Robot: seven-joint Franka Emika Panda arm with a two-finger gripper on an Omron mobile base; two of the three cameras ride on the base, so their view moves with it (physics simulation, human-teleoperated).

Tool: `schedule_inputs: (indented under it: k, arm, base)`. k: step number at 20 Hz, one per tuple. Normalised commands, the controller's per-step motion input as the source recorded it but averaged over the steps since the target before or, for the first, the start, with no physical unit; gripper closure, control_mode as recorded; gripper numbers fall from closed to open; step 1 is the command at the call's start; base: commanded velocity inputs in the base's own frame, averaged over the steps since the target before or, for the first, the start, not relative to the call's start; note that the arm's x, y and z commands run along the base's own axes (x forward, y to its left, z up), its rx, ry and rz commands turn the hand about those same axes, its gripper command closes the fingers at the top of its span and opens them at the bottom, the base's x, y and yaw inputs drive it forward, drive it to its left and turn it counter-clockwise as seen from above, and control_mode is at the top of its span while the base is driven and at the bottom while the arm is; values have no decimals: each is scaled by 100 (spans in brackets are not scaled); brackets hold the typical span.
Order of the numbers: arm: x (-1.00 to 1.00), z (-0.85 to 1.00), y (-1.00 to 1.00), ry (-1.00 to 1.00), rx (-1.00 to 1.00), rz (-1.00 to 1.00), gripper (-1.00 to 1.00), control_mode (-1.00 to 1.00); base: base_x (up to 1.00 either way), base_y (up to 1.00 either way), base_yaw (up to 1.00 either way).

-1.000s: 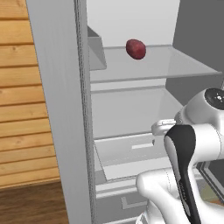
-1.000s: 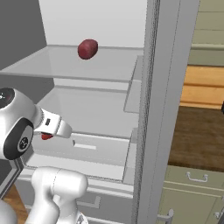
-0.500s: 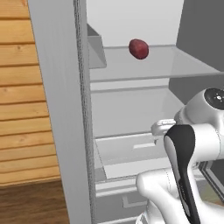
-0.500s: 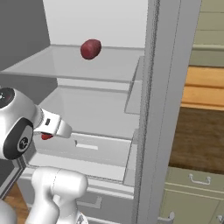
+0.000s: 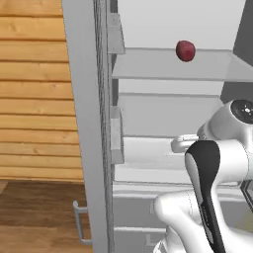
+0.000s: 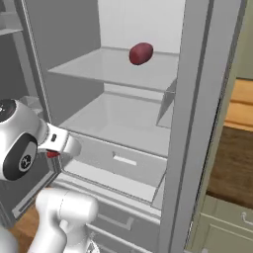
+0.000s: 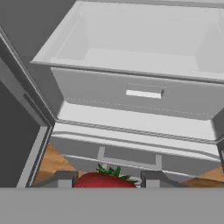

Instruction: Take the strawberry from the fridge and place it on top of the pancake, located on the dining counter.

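Both base views have shifted as a whole, so the camera has moved while the fridge [image 5: 84,99] contents keep their places. On its upper shelf [image 6: 113,69] lies a dark red rounded fruit [image 5: 185,51]. The hand view shows what the base views hardly reveal: the gripper [image 7: 105,180] clamps the strawberry [image 7: 103,181], green leaves up, before a pushed-in drawer [image 7: 144,92]. Left is a plank wall [image 5: 34,99], with a wooden floor [image 5: 39,212] below.

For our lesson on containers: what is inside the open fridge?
Inside the fridge, a dark red rounded item lies on the upper shelf. The lower shelf looks bare. Whatever the shut drawer beneath holds is hidden.
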Motion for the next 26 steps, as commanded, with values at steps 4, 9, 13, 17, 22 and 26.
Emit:
schedule_inputs:
  k: [4,9,13,17,22,26]
  arm:
    - [0,0,0,0,0,0,100,100]
    - [0,0,0,0,0,0,100,100]
    - [0,0,0,0,0,0,100,100]
    - [0,0,0,0,0,0,100,100]
    - [0,0,0,0,0,0,100,100]
    - [0,0,0,0,0,0,100,100]
  base:
    - [-40,7,76]
    - [-73,-3,70]
    - [-68,14,78]
    - [-43,43,87]
    - [-49,34,87]
    - [-19,32,77]
